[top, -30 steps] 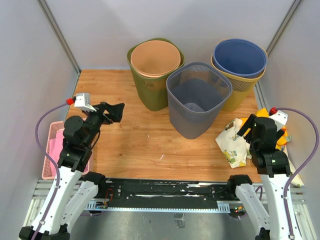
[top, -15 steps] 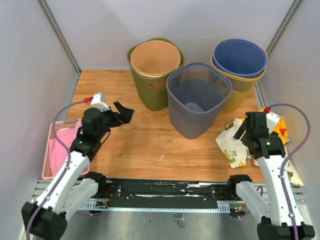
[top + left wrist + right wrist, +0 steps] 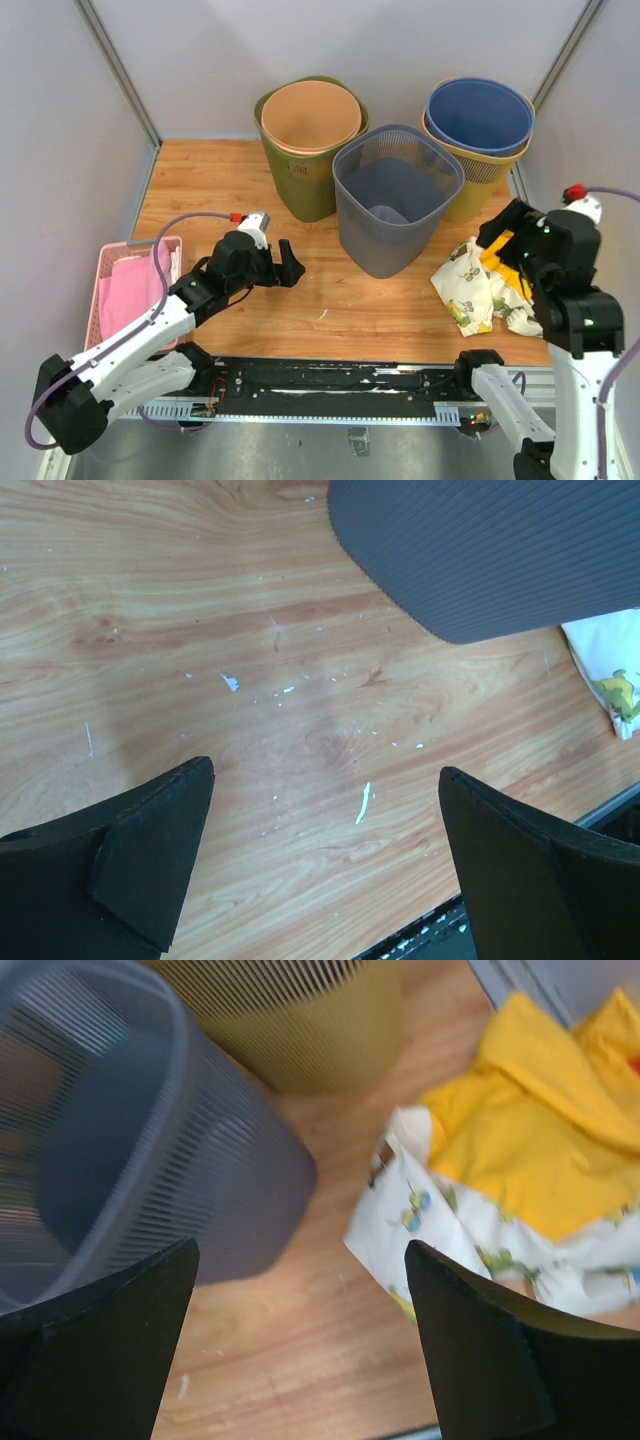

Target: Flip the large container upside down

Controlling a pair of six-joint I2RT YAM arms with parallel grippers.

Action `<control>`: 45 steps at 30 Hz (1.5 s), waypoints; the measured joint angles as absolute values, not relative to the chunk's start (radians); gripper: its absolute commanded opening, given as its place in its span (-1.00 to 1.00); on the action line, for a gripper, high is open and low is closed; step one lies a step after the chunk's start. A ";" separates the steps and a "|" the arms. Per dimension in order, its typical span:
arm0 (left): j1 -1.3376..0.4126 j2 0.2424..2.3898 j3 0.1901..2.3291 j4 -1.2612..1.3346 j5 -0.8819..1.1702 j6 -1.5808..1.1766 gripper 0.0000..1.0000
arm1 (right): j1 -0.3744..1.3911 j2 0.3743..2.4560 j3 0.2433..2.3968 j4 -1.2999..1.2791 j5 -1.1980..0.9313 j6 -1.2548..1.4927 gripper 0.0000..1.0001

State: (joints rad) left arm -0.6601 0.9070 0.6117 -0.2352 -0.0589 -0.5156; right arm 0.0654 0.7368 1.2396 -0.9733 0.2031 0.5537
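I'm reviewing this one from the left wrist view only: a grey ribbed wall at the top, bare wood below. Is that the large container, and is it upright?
Observer: Yes. From above, the grey mesh bin stands upright with its mouth facing up.
Operator: Where is the other arm?
Observer: The right end effector is open, on the bin's right, above a patterned cloth.
Operator: Anything behind the bin?
Observer: Two nested pairs: a peach bin inside an olive bin, and a blue bin inside a yellow bin.
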 measured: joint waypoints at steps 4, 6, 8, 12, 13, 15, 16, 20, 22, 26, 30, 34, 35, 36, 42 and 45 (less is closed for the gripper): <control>-0.663 0.857 0.612 -0.247 -0.055 -0.513 0.98 | 0.065 0.842 1.483 -0.952 0.157 0.525 0.73; -0.663 0.834 0.617 -0.249 -0.056 -0.512 0.98 | 0.065 0.967 1.599 -0.950 0.133 0.518 0.73; -0.664 0.826 0.630 -0.250 -0.056 -0.508 0.98 | 0.065 1.083 1.659 -0.947 0.106 0.514 0.73; -0.664 0.834 0.656 -0.267 -0.059 -0.505 0.98 | 0.068 1.279 1.678 -0.952 0.060 0.506 0.73; -0.664 0.835 0.662 -0.273 -0.060 -0.504 0.99 | 0.072 1.322 1.678 -0.957 0.054 0.500 0.73; -0.664 0.835 0.673 -0.283 -0.068 -0.501 0.98 | 0.075 1.366 1.675 -0.962 0.051 0.493 0.61; -0.664 0.836 0.682 -0.290 -0.071 -0.500 0.98 | 0.075 1.380 1.669 -0.963 0.051 0.490 0.49; -0.664 0.853 0.740 -0.318 -0.093 -0.494 0.98 | 0.076 1.380 1.636 -0.958 0.040 0.467 -0.15; -0.664 0.863 0.771 -0.329 -0.109 -0.493 0.98 | 0.076 1.366 1.610 -0.945 0.022 0.469 -0.47; -0.664 0.873 0.830 -0.351 -0.131 -0.489 0.98 | 0.079 1.313 1.561 -0.922 0.005 0.464 -0.98; -0.664 0.875 0.908 -0.380 -0.136 -0.472 0.98 | 0.079 1.231 1.499 -0.925 -0.001 0.446 -0.99; -0.664 0.876 1.004 -0.403 -0.162 -0.464 0.98 | 0.089 1.131 1.418 -0.947 -0.087 0.403 -1.00; -0.664 0.879 1.036 -0.416 -0.168 -0.459 0.98 | 0.085 1.098 1.389 -0.929 -0.115 0.394 -0.99; -0.664 0.885 1.063 -0.432 -0.172 -0.454 0.98 | 0.084 1.065 1.360 -0.907 -0.149 0.386 -0.99; -0.664 0.976 1.279 -0.539 -0.160 -0.433 0.98 | 0.085 0.864 1.131 -0.730 -0.422 0.398 -0.99; -0.664 0.985 1.315 -0.581 -0.144 -0.435 0.98 | 0.085 0.804 0.981 -0.564 -0.529 0.483 -0.99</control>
